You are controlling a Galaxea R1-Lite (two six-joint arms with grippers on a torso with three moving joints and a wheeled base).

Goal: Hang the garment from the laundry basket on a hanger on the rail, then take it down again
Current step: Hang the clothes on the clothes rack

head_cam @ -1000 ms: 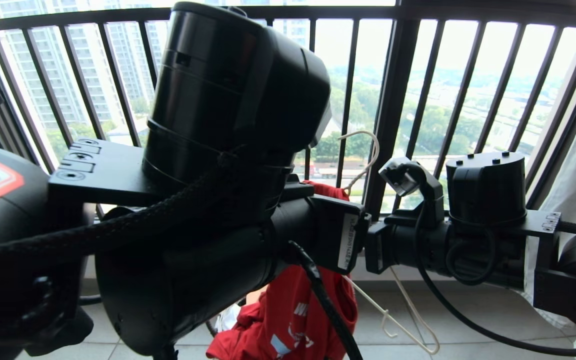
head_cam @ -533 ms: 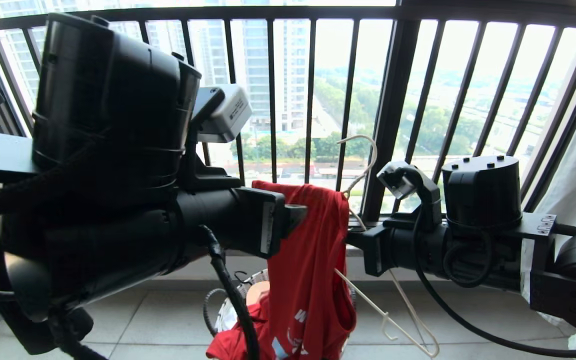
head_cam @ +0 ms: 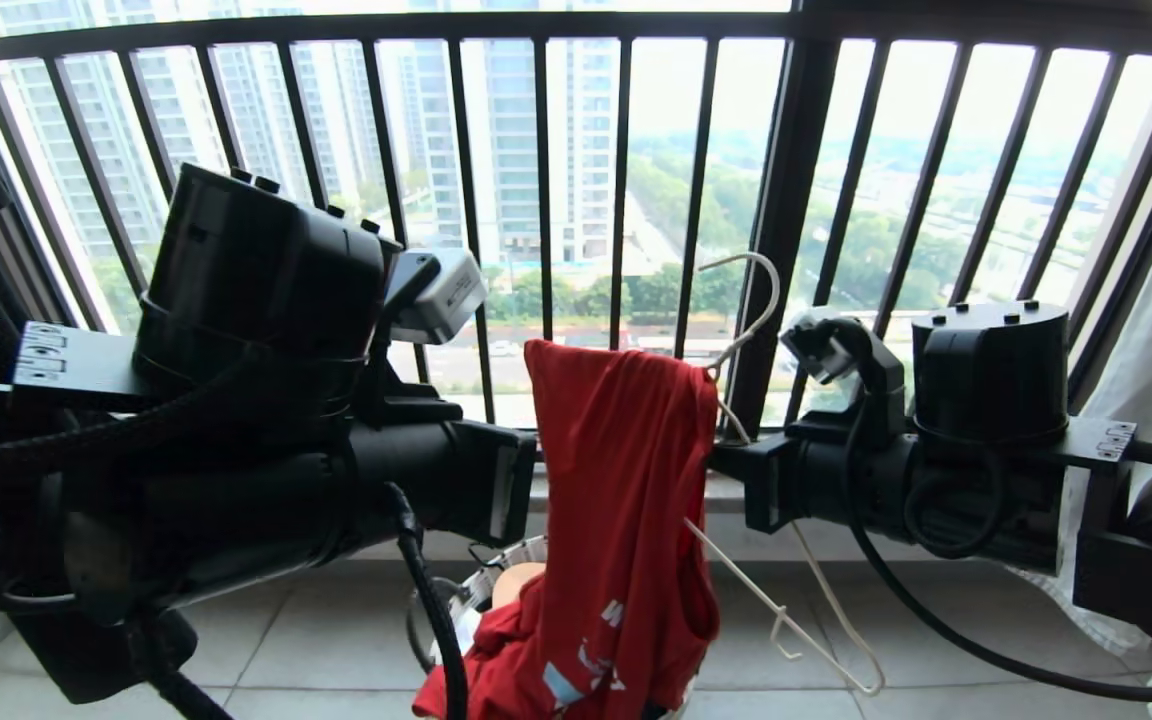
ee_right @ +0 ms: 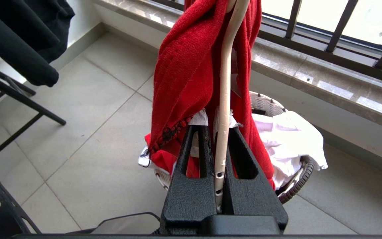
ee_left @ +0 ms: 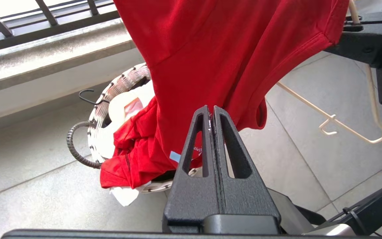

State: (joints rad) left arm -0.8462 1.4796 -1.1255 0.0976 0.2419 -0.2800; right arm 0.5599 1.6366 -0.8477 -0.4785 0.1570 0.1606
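Garment (head_cam: 626,500) hides hanger's (head_cam: 786,610) far arm (basket (ee_left: 118,89) mostly covered).

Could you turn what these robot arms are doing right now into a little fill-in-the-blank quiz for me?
1. The right pincer is shut on the cream ____.
2. The red T-shirt trails down into the ____ on the floor.
3. The left pincer is ____, with nothing between its tips.
Missing words: hanger; laundry basket; shut.

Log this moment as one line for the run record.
right gripper: shut on cream-white wire hanger | left gripper: shut, empty, near shirt | red T-shirt: draped over hanger, tail in white-rimmed laundry basket
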